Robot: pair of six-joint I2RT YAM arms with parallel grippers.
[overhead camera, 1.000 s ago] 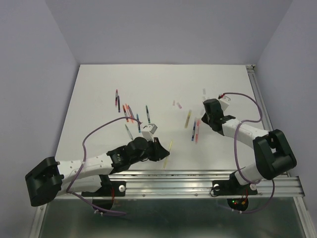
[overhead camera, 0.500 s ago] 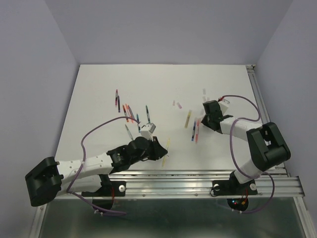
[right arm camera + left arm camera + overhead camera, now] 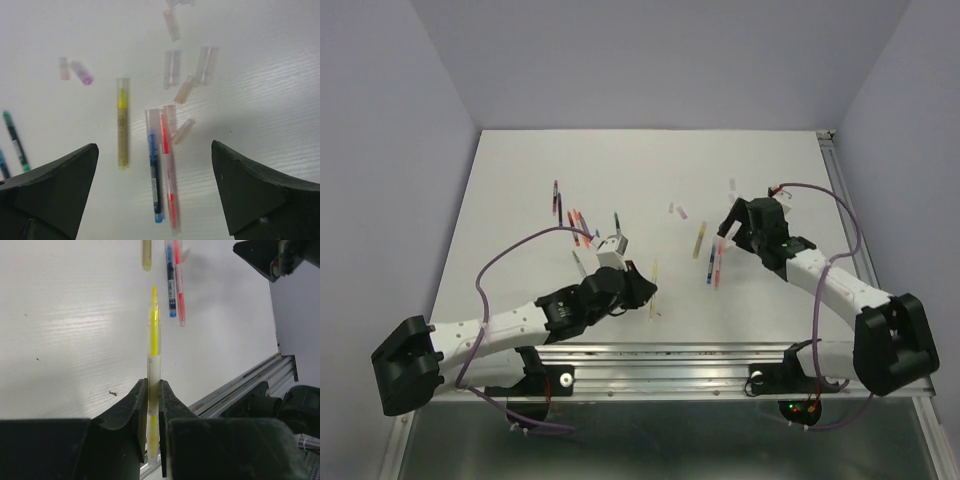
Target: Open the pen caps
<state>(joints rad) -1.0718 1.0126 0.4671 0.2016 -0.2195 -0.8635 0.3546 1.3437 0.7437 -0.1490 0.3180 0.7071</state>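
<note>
My right claw, previously closed, now stands apart over pen caps; left claw stays clamped on yellow pen.

1 overhead view; 2 close wrist views, apparently sharing blue pen.

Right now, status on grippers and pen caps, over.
Copy: left gripper shut on yellow pen, tip uncapped; right gripper open, empty, over loose pen caps; beneath it blue pen, red pen.

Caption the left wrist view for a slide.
Left gripper shut on yellow pen, tip toward blue pen and red pen on table.
</note>
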